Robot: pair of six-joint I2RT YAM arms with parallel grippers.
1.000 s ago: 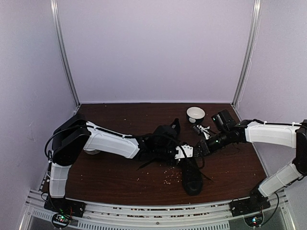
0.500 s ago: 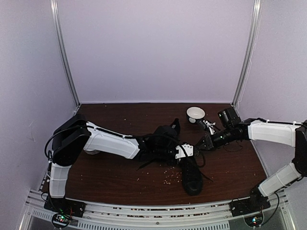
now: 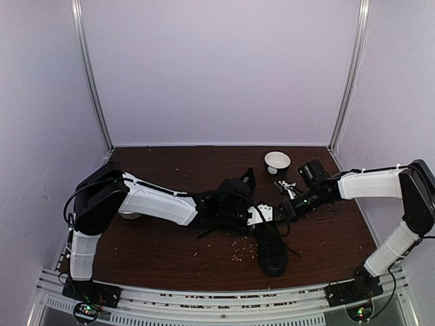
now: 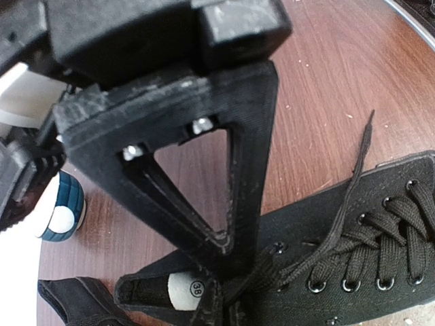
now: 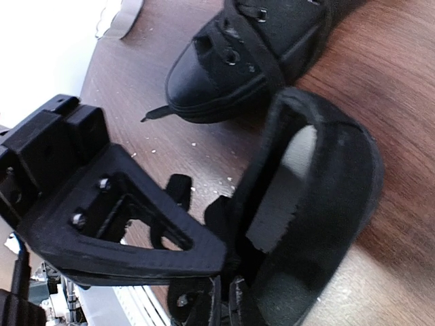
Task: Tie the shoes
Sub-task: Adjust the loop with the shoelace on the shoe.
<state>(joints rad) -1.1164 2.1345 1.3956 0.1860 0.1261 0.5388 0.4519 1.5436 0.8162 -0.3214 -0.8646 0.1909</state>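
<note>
Top external view: near shoe (image 3: 272, 250) lies in the middle of the table (image 3: 170, 170), toe toward the arms, far shoe (image 3: 234, 189) just behind it. Left gripper (image 3: 267, 217) and right gripper (image 3: 285, 210) meet at its laces, jaws closed. White bowl (image 3: 277, 161) stands behind

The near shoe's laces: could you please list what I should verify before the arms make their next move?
1. Left gripper shut, tips at the lace by the collar: ok.
2. Lace truly pinched there: cannot tell.
3. Right gripper shut at the shoe's opening; what it holds: cannot tell.
4. Lace end lying free on the table: ok.
5. Bow formed on the near shoe: not ok, none visible.
6. White bowl apart from both grippers: ok.
</note>
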